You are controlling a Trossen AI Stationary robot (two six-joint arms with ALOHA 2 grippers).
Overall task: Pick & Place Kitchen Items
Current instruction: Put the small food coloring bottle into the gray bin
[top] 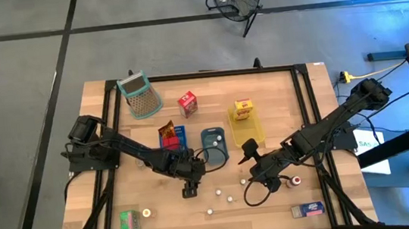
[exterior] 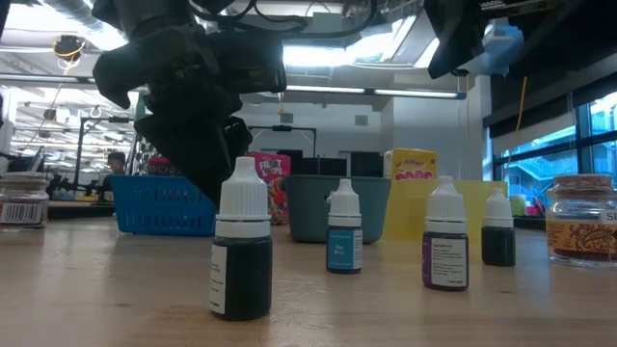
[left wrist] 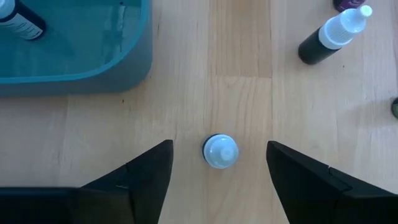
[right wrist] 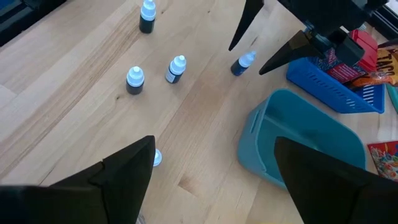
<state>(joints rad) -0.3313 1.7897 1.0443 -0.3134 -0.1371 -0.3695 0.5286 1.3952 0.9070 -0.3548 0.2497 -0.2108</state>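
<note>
One small dropper bottle with a white cap stands upright on the tabletop, directly between the two dark fingers of the left claw, which hang parted on either side without touching it. Just beside it sits the grey-blue tray, with another dark bottle lying inside at its corner. More dropper bottles stand scattered nearby on the wood, all upright in the low view. The right claw hovers above the tabletop near the same tray, its fingers spread wide and holding nothing. Farther out, a blue tray holds red and brown packets, a yellow carton rests on a yellow tray, and a red carton stands alone.
</note>
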